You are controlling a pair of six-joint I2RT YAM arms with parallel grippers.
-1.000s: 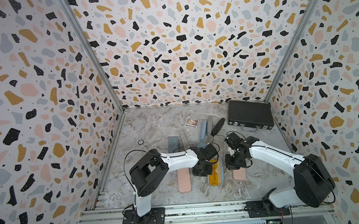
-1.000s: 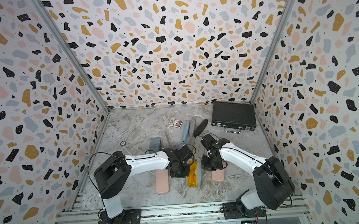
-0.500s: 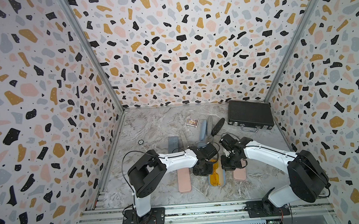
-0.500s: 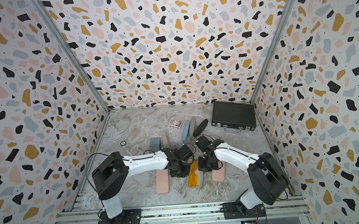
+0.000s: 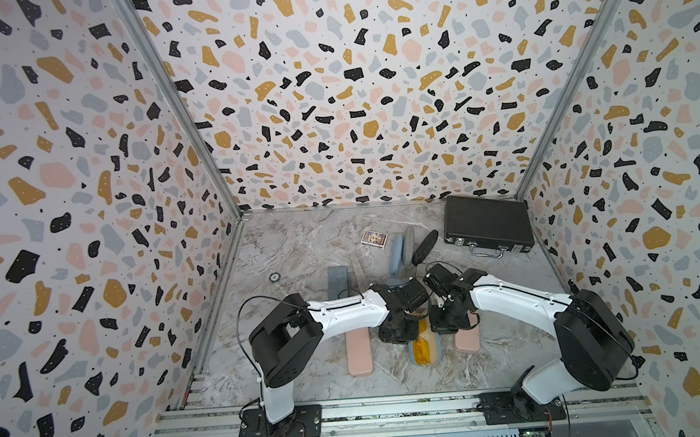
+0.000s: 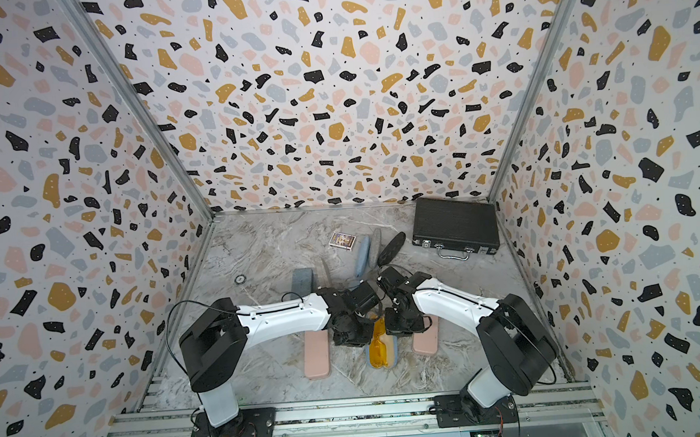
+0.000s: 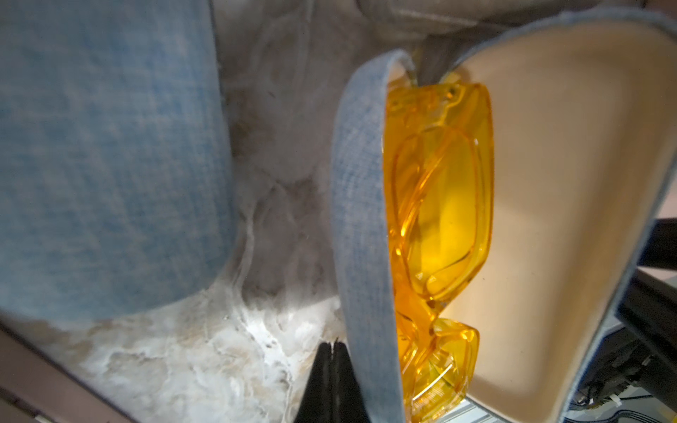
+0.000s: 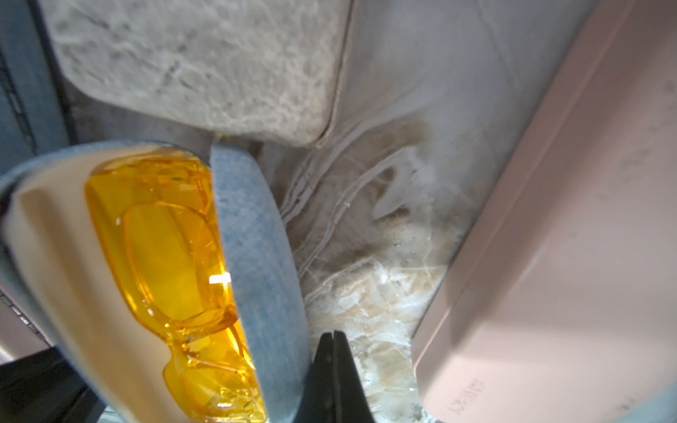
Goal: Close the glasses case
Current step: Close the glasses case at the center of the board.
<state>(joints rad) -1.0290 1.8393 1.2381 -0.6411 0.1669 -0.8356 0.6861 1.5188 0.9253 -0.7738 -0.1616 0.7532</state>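
Note:
The glasses case (image 5: 431,350) is blue denim outside and cream inside, and lies partly open near the front between my two arms. Orange glasses (image 5: 419,348) lie in it. My left gripper (image 7: 332,344) is shut, its tip right beside the outer shell of one case half (image 7: 361,219), with the glasses (image 7: 439,205) and the cream lining of the other half (image 7: 568,183) beyond. My right gripper (image 8: 334,334) is shut too, against the outside of the opposite shell (image 8: 256,238); the glasses (image 8: 165,249) show past it. Neither gripper holds anything.
Pink cases lie at either side (image 5: 358,352) (image 5: 468,339), the right one close to my right gripper (image 8: 568,238). Further back are a grey case (image 5: 339,280), a blue case (image 5: 395,252), a black case (image 5: 424,242), a card box (image 5: 374,239) and a black briefcase (image 5: 488,223).
My right gripper has moved left, up against the glasses case. The left arm has barely moved.

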